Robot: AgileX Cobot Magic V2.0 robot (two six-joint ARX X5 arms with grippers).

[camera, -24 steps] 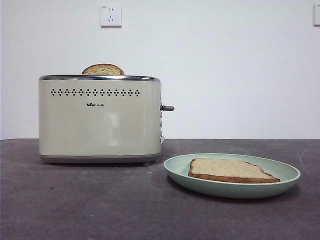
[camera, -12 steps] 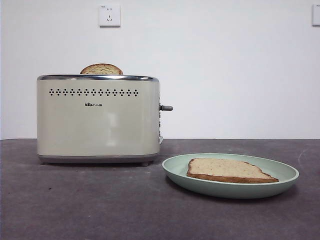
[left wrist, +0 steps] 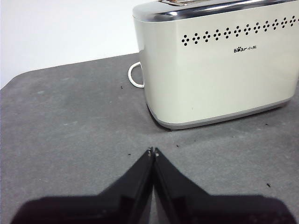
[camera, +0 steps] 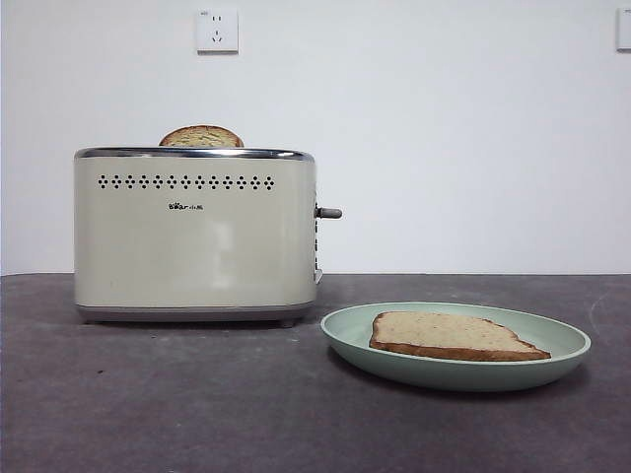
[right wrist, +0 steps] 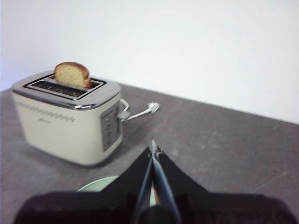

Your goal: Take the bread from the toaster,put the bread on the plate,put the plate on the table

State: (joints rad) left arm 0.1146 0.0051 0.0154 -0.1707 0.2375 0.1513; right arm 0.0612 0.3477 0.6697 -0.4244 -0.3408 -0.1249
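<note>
Plain white wall [camera: 444, 148] with socket [camera: 217, 31]

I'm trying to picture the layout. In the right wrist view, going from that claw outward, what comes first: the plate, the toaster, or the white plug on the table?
From the right gripper:
1. Plate, just below the jaws.
2. Toaster, off to one side.
3. White plug, beyond the toaster's end.

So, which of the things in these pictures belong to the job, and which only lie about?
Belong to the job:
- the bread, lying flat on the plate
- the plate, standing on the table
- the toaster
- the table

Only lying about:
- a second slice standing in the toaster slot
- the wall socket
- the toaster's white cord
</note>
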